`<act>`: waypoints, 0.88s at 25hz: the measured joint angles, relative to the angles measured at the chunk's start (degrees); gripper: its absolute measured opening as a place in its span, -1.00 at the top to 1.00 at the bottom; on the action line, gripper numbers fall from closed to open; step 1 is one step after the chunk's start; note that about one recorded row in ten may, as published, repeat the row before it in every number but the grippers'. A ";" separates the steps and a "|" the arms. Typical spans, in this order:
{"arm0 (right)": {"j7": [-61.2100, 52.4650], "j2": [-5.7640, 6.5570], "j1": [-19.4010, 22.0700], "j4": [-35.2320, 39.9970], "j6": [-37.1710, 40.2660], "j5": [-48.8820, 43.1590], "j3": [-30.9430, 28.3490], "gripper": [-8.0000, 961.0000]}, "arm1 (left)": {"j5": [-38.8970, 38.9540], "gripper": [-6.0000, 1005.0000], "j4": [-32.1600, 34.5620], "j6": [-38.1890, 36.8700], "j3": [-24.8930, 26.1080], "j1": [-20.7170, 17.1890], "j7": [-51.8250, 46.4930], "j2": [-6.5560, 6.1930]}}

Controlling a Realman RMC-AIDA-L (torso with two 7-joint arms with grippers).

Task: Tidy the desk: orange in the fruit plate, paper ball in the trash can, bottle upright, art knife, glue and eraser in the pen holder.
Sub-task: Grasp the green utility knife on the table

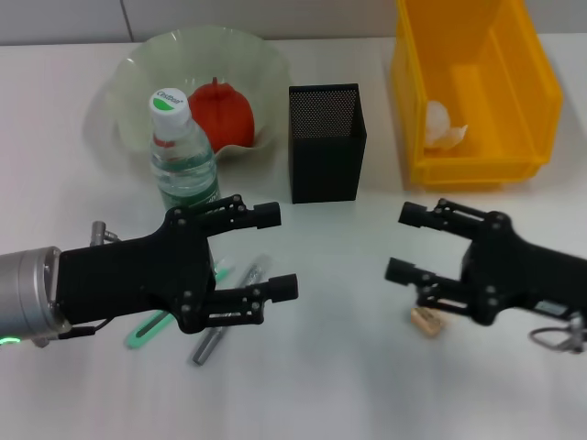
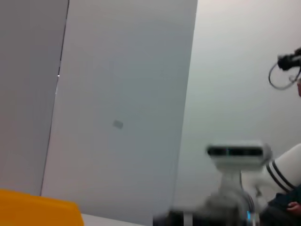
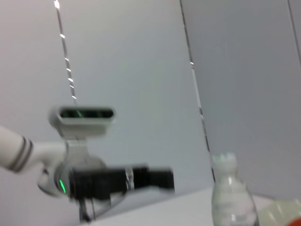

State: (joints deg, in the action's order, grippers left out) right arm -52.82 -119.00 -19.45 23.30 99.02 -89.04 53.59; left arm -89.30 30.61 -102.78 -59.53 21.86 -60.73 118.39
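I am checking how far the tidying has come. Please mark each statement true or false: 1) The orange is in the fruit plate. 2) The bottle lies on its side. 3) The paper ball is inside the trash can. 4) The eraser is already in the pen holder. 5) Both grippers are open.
1) True: the orange sits in the fruit plate.
2) False: the bottle stands upright in front of the plate.
3) True: the paper ball lies in the trash can.
4) False: the eraser is on the desk beneath the right gripper, apart from the pen holder.
5) True: the left gripper and the right gripper both have their fingers spread.
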 joint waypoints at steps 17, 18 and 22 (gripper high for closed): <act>-68.04 -0.01 -11.21 49.79 4.48 -33.99 3.58 -0.46 | 0.01 -0.57 -1.84 0.94 -0.06 -0.59 0.36 0.07; -70.91 0.03 -12.52 50.85 4.53 -36.19 4.52 -0.46 | 0.02 -0.57 -1.94 0.93 -0.06 -0.63 0.40 0.05; -77.97 -0.01 -16.84 54.32 5.60 -43.42 8.29 -0.46 | 0.01 -0.57 -2.32 1.02 -0.06 -0.67 0.50 0.04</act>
State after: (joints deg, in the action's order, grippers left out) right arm -130.79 -119.01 -36.30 77.63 104.61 -132.45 61.88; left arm -89.29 28.30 -101.75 -59.59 21.18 -60.23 118.43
